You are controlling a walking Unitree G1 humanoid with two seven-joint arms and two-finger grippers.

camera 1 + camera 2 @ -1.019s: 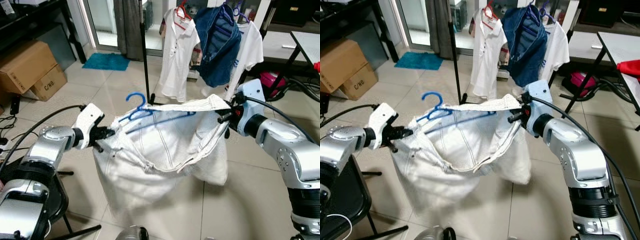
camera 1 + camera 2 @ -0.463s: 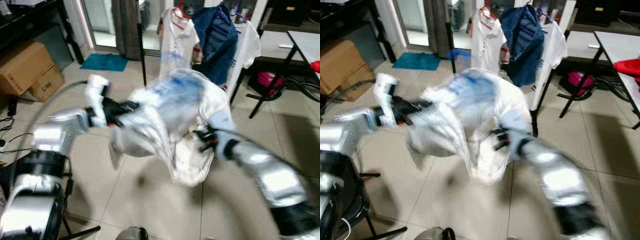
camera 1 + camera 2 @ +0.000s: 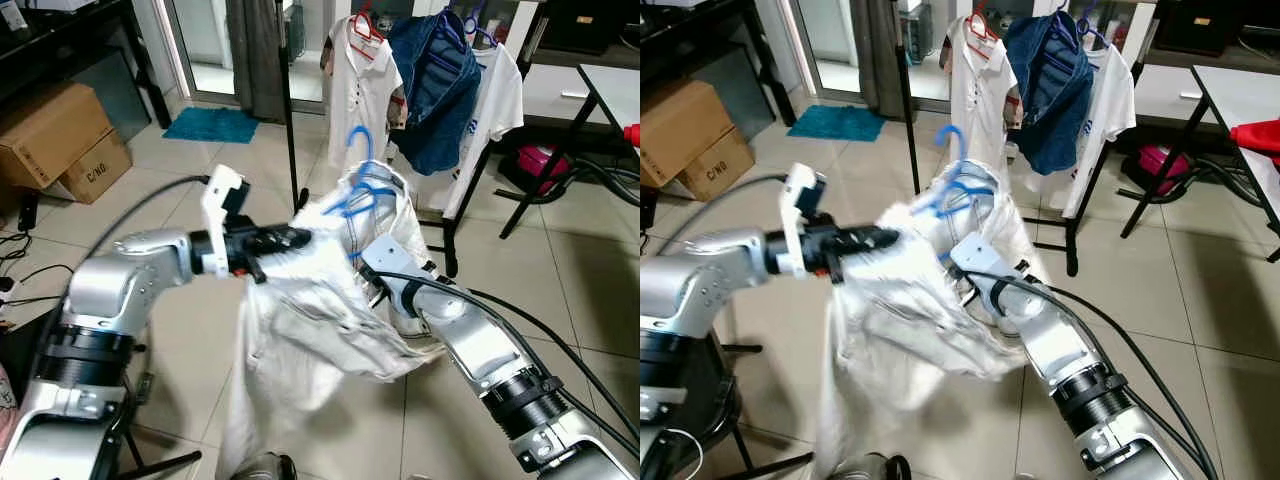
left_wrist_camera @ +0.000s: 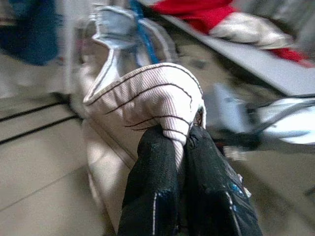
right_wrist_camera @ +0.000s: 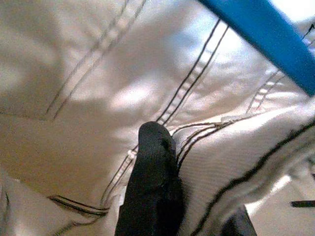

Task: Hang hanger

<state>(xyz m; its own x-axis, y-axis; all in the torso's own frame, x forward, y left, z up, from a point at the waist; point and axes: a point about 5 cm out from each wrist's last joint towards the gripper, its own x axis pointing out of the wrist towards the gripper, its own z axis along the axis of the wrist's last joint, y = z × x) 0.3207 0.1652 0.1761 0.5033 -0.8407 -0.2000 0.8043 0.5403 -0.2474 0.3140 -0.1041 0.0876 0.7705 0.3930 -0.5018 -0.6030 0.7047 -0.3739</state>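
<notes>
The left gripper [image 3: 285,240] is raised out in front of the robot, its two black fingers pinched together on a ribbed edge of the white cotton garment with dark stitching [image 3: 310,320]. The cloth hangs from that grip in a long bunched fold towards the tiled floor [image 3: 200,190]. The blue plastic hanger [image 3: 355,180] sits tangled in the top of the garment, its hook poking up just in front of the clothes rack hung with white shirts and a denim jacket [image 3: 430,80]. The right gripper [image 3: 378,290] is lower, buried in the folds; its fingers look clamped on the fabric, though the cloth hides most of them.
</notes>
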